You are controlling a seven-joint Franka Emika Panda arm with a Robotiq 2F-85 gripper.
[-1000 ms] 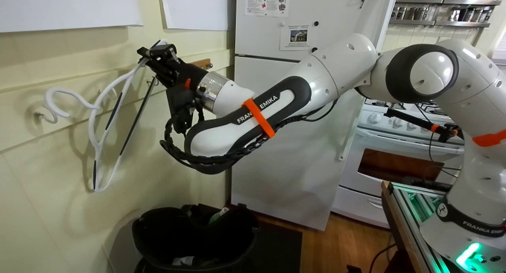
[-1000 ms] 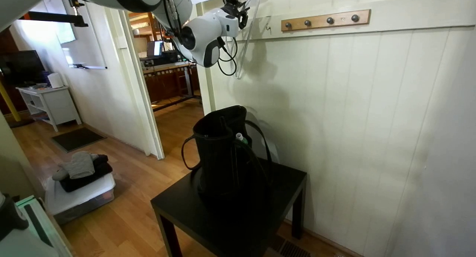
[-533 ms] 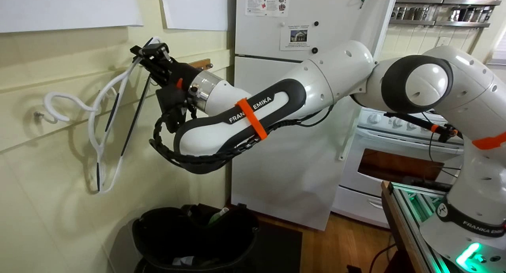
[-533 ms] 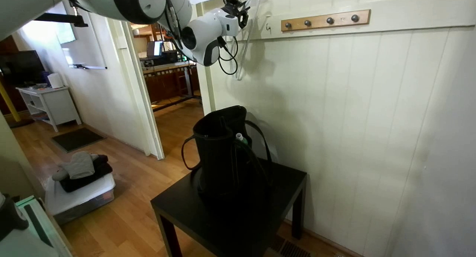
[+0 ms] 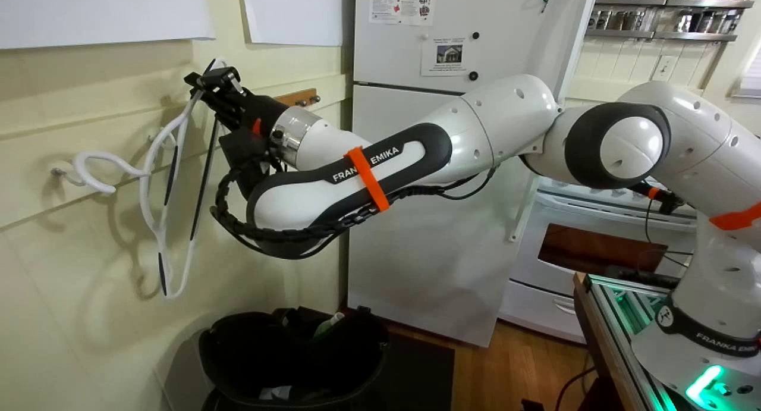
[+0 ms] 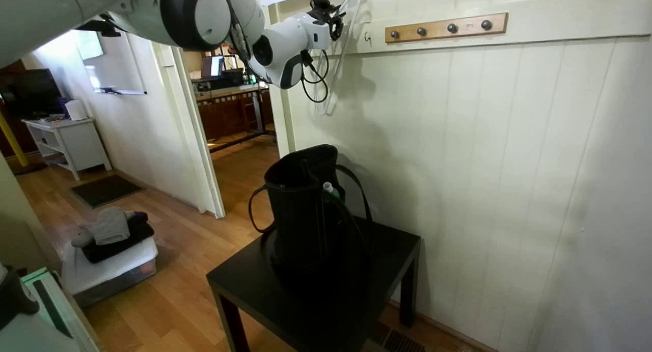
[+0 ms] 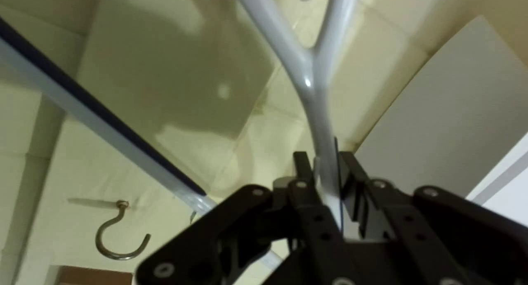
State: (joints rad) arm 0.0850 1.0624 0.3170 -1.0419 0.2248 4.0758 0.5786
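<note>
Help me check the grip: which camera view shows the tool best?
The wrist view: close up, it shows the tool with its fingers closed on the white clothes hanger. Both exterior views show the tool smaller, with the grip hard to make out.

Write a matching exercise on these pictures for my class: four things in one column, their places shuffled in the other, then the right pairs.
Things
1. White hanger
2. Wooden rack with knobs
3. Black bag
4. Grey cloth

Places
A. Standing on the black table
B. Heaped on the plastic bin
C. Held in the gripper
D. Fixed to the wall

Right pairs: 1-C, 2-D, 3-A, 4-B
</note>
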